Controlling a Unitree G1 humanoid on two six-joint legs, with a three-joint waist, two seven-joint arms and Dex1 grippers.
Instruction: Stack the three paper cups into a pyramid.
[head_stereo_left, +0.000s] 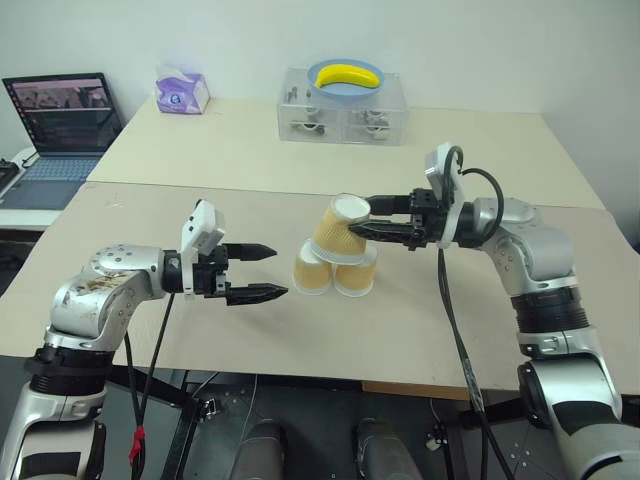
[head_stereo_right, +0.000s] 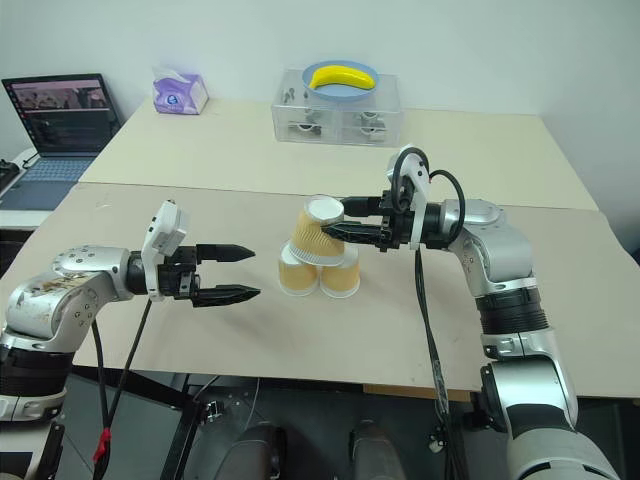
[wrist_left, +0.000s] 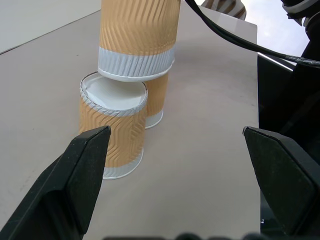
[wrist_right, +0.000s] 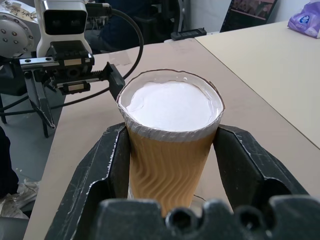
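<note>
The right gripper (head_stereo_left: 368, 218) is clamped on the third cup (head_stereo_left: 341, 232), its black fingers pressed against both sides of the tan wall, and holds it upside down and tilted over the two base cups (head_stereo_left: 333, 273), which stand inverted and touching side by side near the middle of the table (head_stereo_left: 200, 330). The held cup's white rim looks to rest on or just above the bases where they meet; whether it bears on both I cannot tell. The left gripper (head_stereo_left: 262, 272) hangs just beside the base pair with its fingers spread wide and nothing between them. The main risk, as I judge it, is the tilt: if the cup is let go while leaning, its rim may catch one base only and slide off, or push the light bases apart. A sideways drag on withdrawal could topple all three
</note>
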